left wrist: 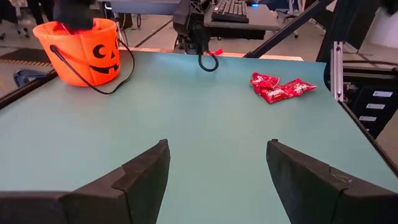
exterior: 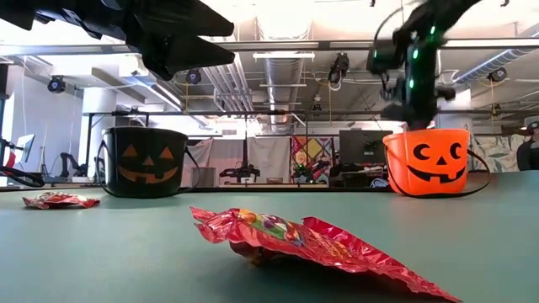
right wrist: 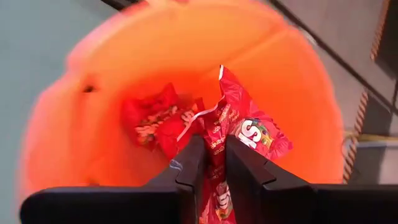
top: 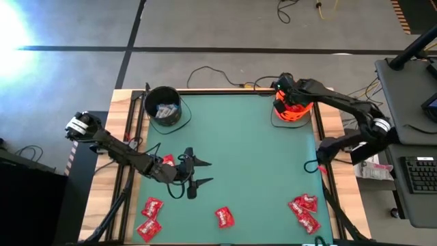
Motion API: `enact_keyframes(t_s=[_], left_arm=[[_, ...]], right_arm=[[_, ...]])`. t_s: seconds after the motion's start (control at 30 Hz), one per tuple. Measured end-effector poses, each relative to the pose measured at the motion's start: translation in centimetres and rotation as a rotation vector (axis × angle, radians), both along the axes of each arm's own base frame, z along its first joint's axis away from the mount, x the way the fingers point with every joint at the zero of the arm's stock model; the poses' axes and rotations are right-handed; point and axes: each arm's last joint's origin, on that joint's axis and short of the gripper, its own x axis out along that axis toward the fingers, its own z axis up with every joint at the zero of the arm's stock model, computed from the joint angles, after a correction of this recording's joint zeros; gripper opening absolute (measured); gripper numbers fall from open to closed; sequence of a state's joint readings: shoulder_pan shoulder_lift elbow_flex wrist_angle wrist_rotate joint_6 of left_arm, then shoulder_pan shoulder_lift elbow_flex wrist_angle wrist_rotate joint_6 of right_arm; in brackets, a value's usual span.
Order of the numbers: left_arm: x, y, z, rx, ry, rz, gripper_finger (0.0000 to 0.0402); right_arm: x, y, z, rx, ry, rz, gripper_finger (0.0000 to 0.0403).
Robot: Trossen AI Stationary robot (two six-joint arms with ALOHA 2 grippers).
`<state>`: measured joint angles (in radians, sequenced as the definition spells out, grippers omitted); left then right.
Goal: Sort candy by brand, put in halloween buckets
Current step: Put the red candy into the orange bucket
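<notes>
My right gripper (right wrist: 213, 146) hangs over the orange pumpkin bucket (top: 292, 108) at the table's far right and is shut on a red candy packet (right wrist: 249, 127). More red packets (right wrist: 152, 121) lie on the bucket's floor. My left gripper (top: 198, 173) is open above the table's near left, touching nothing; one red packet (top: 167, 160) lies just beside it. The black cauldron bucket (top: 164, 108) stands at the far left with white-and-blue bars (top: 165, 109) inside. Loose red packets lie flat along the near edge (top: 151, 206), (top: 224, 217), (top: 304, 210). My right gripper pinches the red packet between its two fingers (right wrist: 189, 165), by the wrapper's end (right wrist: 214, 155). The fingers point down from above into the bucket's mouth. The packet is lifted clear and hangs below the fingers, inside the orange bucket's rim (right wrist: 311, 81).
In the low view a red packet (exterior: 312, 244) lies close in front, and another (exterior: 59, 200) lies before the black bucket (exterior: 143, 160). Cables run along the far edge (top: 218, 76). Bare green mat (top: 239, 143) lies between the buckets.
</notes>
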<state>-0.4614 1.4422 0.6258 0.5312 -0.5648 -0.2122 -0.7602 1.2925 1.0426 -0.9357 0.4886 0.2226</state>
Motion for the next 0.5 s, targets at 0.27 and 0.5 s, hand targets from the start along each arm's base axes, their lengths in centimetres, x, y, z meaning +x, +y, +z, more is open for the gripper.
enact_keyframes(t_s=[0.27, 0.5], left_arm=[[-0.1, -0.6, 0.0, -0.125, 0.009, -0.12, 0.0252], [0.0, -0.9, 0.4, -0.164, -0.005, -0.167, 0.0252]], right_arm=[[0.4, -2.7, -4.5, 0.097, 0.107, -0.062, 0.0088], [1.1, -3.6, -3.3, 0.053, 0.108, -0.049, 0.0174]])
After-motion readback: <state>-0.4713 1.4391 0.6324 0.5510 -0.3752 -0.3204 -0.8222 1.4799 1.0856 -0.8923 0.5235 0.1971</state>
